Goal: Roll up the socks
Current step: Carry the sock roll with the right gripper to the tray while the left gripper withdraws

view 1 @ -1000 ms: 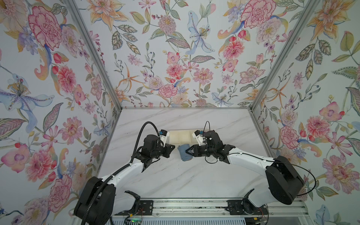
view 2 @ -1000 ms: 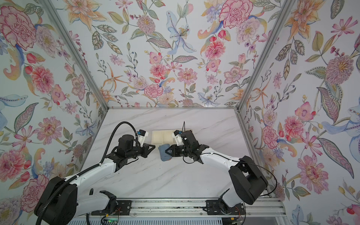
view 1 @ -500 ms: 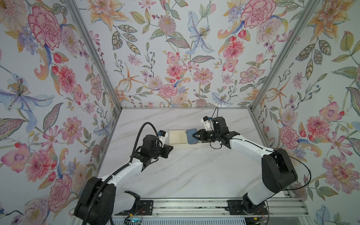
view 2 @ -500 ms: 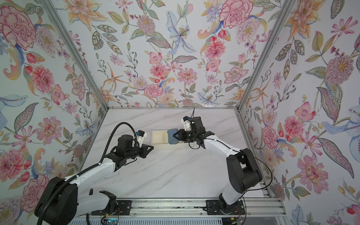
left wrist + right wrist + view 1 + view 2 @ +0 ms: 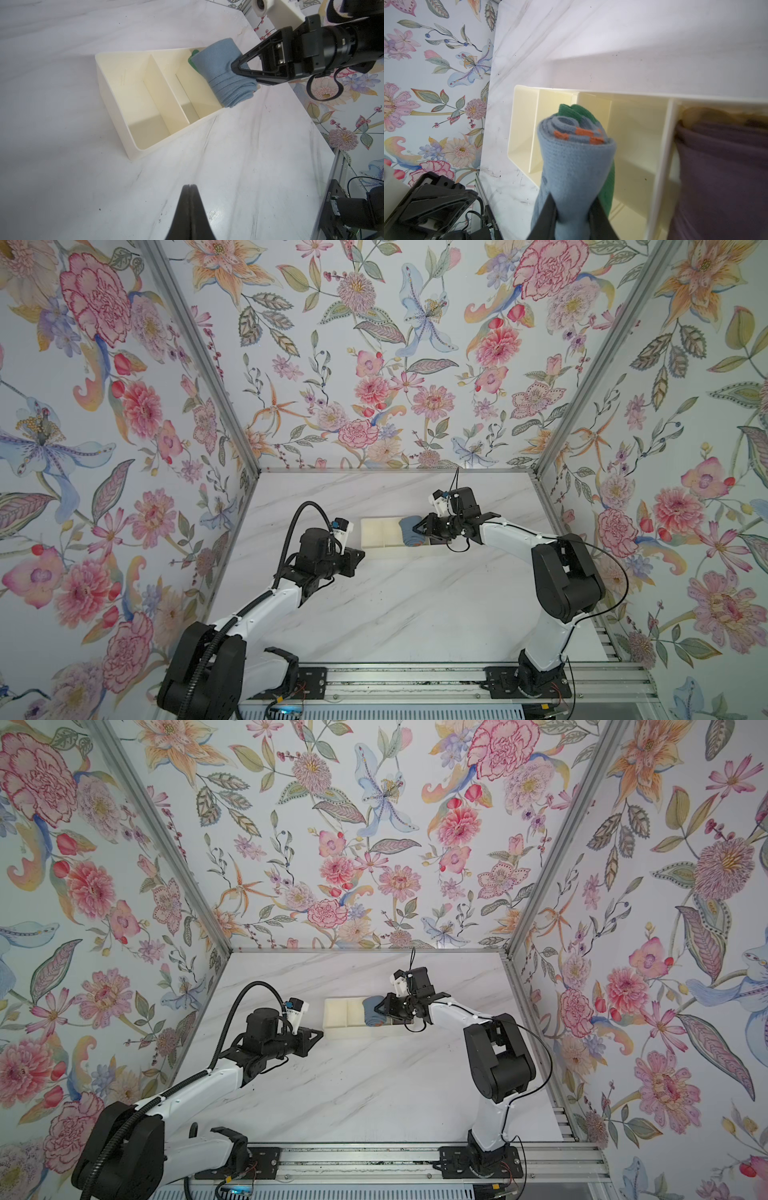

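Note:
The socks (image 5: 575, 158) are a rolled blue-grey bundle with green and orange showing at its end. My right gripper (image 5: 574, 209) is shut on the bundle and holds it above the cream divided tray (image 5: 116, 99). In both top views the socks (image 5: 409, 531) (image 5: 372, 1013) hang over the tray's right part, at the right gripper (image 5: 417, 529) (image 5: 379, 1009). The left wrist view shows the socks (image 5: 224, 70) in the right gripper (image 5: 239, 68), above a compartment. My left gripper (image 5: 189, 186) is shut and empty, hovering over bare table left of the tray (image 5: 359, 558) (image 5: 318, 1036).
A dark purple rolled bundle (image 5: 720, 166) fills the tray compartment beside the one under the socks. The tray (image 5: 376, 533) has empty compartments toward its left end. Floral walls close in the marble table (image 5: 415, 605) on three sides, with a rail at the front.
My right gripper has carried the socks from above the table in front of the tray back and slightly down over the tray. The left gripper has barely moved.

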